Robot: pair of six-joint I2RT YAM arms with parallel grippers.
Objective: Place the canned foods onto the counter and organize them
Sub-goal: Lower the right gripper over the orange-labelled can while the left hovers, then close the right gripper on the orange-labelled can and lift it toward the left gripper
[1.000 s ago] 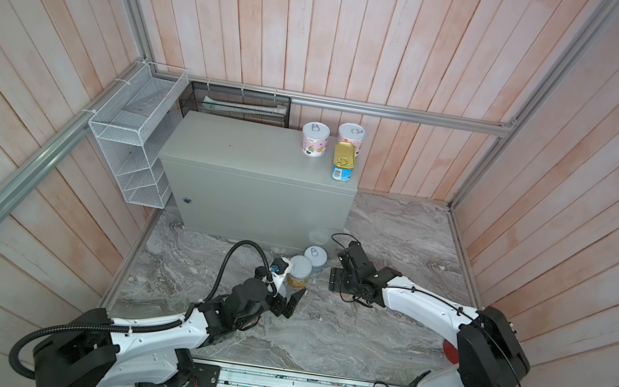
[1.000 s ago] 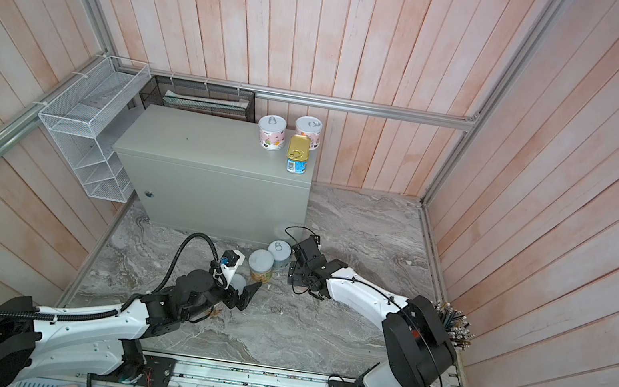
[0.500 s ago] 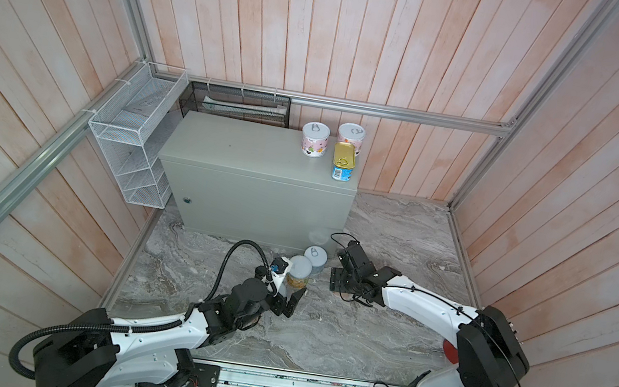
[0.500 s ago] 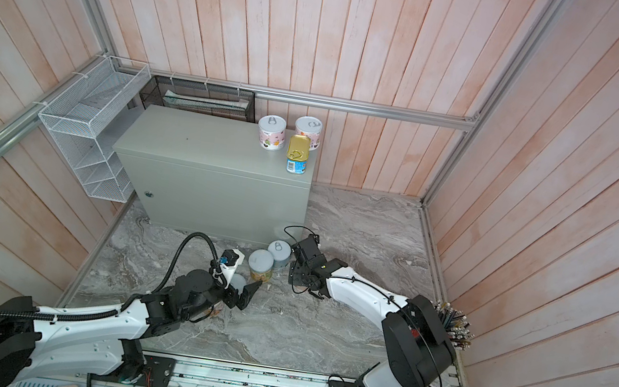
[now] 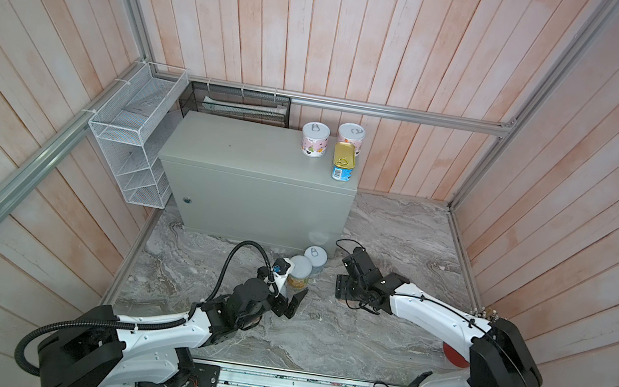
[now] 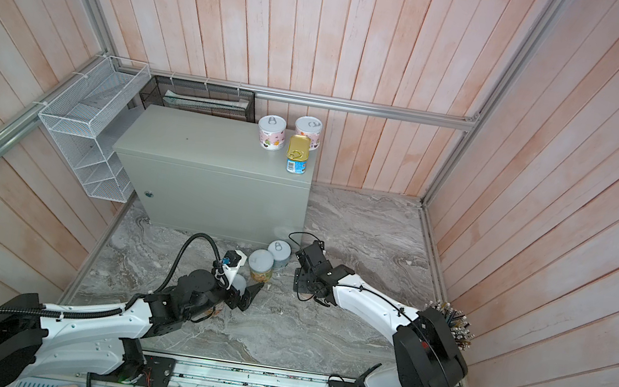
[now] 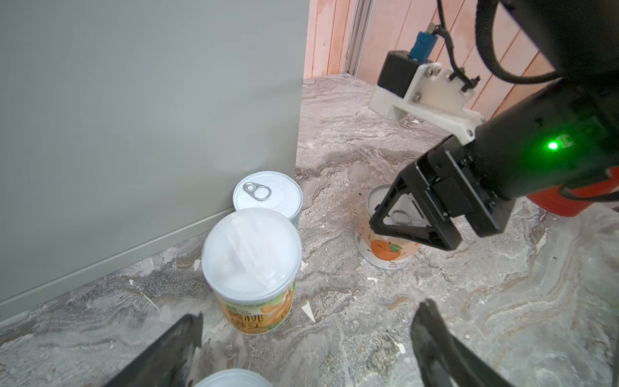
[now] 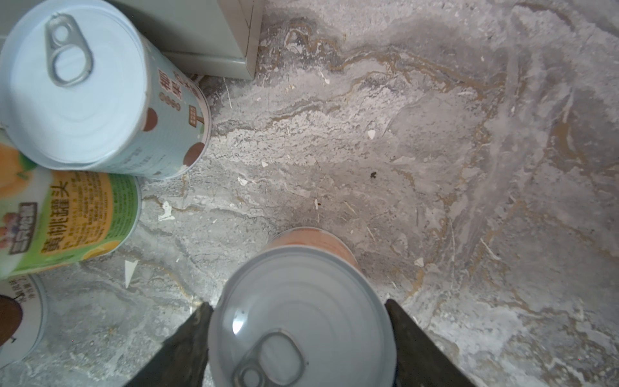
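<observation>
Showing the right gripper [image 8: 297, 305] straddling the orange can [image 7: 385, 249] from above, one jaw against each side of the rim, so that the can appears gripped though it stands on the marble floor [image 5: 398, 234]. The can is upright, its long axis vertical and at a slant to the gripper (a straight lift would suit it). The counter [image 5: 247, 151] rises just beyond, toward the left arm's side, its top well above the lid. Two round cans [image 5: 314, 140] and a blue tin [image 5: 343, 162] crowd its right end; the rest is bare. The left gripper [image 7: 310, 313], wide open and empty, faces the peach can [image 7: 251, 251], though another can is nearer to it.
</observation>
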